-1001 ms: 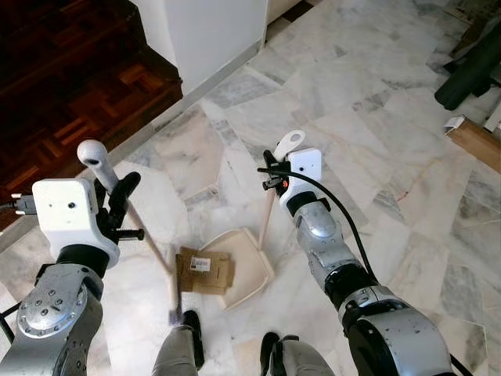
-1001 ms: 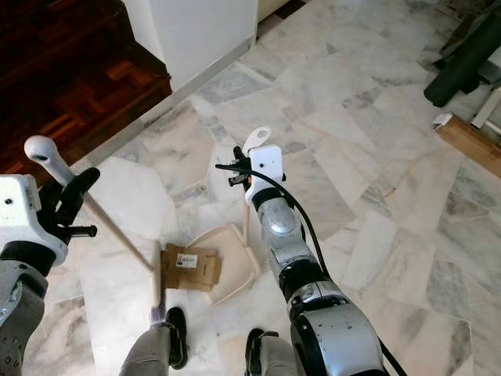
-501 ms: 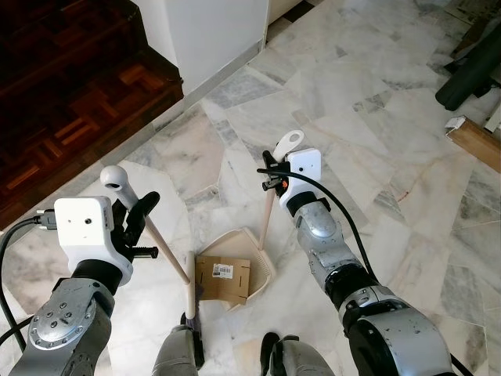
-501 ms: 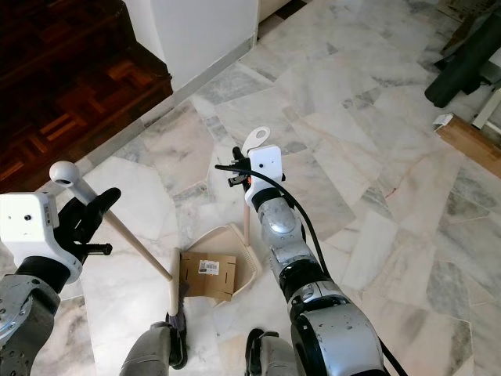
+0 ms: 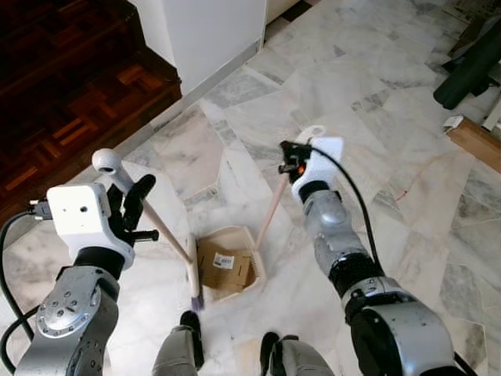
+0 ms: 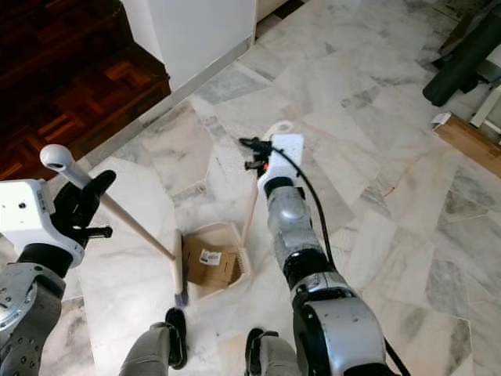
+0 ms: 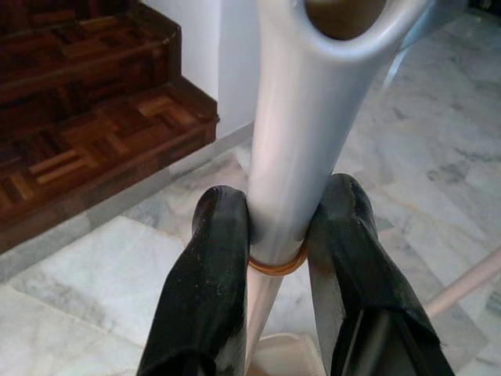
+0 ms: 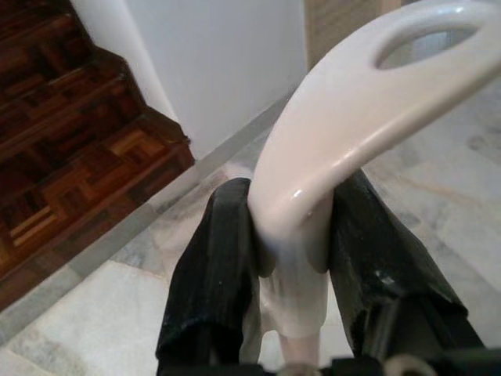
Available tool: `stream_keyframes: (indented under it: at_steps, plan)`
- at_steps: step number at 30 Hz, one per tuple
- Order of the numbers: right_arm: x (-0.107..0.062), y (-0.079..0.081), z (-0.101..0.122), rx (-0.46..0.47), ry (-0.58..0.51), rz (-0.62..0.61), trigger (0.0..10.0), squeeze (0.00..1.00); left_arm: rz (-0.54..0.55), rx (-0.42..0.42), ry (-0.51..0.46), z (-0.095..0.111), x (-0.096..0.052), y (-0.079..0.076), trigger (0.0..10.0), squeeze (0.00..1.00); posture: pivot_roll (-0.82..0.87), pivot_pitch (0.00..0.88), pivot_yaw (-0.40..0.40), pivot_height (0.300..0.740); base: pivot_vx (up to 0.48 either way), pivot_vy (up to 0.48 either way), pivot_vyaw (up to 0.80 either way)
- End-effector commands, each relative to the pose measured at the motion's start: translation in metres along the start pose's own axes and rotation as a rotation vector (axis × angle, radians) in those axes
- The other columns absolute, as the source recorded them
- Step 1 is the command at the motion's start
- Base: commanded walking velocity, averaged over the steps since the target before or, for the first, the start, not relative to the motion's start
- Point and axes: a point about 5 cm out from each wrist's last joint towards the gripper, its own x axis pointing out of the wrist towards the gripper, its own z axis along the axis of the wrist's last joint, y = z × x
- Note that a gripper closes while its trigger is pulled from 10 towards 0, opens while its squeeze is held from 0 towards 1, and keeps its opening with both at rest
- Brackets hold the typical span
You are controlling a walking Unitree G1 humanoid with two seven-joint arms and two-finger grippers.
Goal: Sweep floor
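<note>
A flattened cardboard box (image 5: 225, 265) lay inside the beige dustpan (image 5: 252, 262) on the marble floor (image 5: 407, 157), the broom (image 5: 168, 237) head just beside it. The left end effector (image 7: 274, 258) clamped the broom's handle. Farther off, the right end effector (image 8: 286, 258) clamped the dustpan's handle.

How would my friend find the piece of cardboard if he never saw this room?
Start at the marble floor just in front of the robot's feet, where a cream dustpan sits with its long handle held by the right claw. The cardboard lies inside that pan. It is flat, brown, and has a small white label.
</note>
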Motion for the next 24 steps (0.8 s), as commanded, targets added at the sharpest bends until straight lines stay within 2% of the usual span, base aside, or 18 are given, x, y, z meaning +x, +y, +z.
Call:
stream_keyframes:
  at_steps: [1, 4, 9, 13, 17, 20, 24]
  plan:
    - [0.002, -0.001, 0.003, 0.137, 0.016, -0.043, 10.0, 0.00, -0.016, -0.011, -0.006, -0.001, 0.000, -0.003, 10.0, 0.00, 0.05, 0.370, -0.066, 0.740, 0.000, 0.000, 0.00]
    - [0.004, -0.003, 0.008, 0.178, 0.014, -0.068, 10.0, 0.00, -0.019, -0.011, -0.015, -0.001, 0.002, -0.003, 10.0, 0.00, 0.05, 0.363, -0.066, 0.740, 0.000, 0.000, 0.00]
    - [0.007, -0.004, 0.017, 0.171, -0.001, -0.072, 10.0, 0.00, -0.021, 0.011, -0.047, 0.004, 0.008, -0.002, 10.0, 0.00, 0.06, 0.335, -0.066, 0.740, 0.000, 0.000, 0.00]
    - [0.009, -0.003, 0.025, 0.162, -0.020, -0.059, 10.0, 0.00, -0.019, 0.067, -0.134, 0.023, 0.017, 0.003, 10.0, 0.00, 0.07, 0.286, -0.069, 0.740, 0.000, 0.000, 0.00]
    - [0.010, -0.002, 0.028, 0.155, -0.030, -0.054, 10.0, 0.00, -0.022, 0.088, -0.175, 0.035, 0.021, 0.005, 10.0, 0.00, 0.08, 0.272, -0.069, 0.740, 0.000, 0.000, 0.00]
    - [0.010, -0.003, 0.028, 0.152, -0.026, -0.060, 10.0, 0.00, -0.063, 0.111, -0.199, 0.046, 0.024, 0.004, 10.0, 0.00, 0.09, 0.244, -0.064, 0.740, 0.000, 0.000, 0.00]
    - [0.011, -0.005, 0.029, 0.154, -0.029, -0.068, 10.0, 0.00, -0.092, 0.120, -0.207, 0.051, 0.024, 0.002, 10.0, 0.00, 0.10, 0.232, -0.063, 0.740, 0.000, 0.000, 0.00]
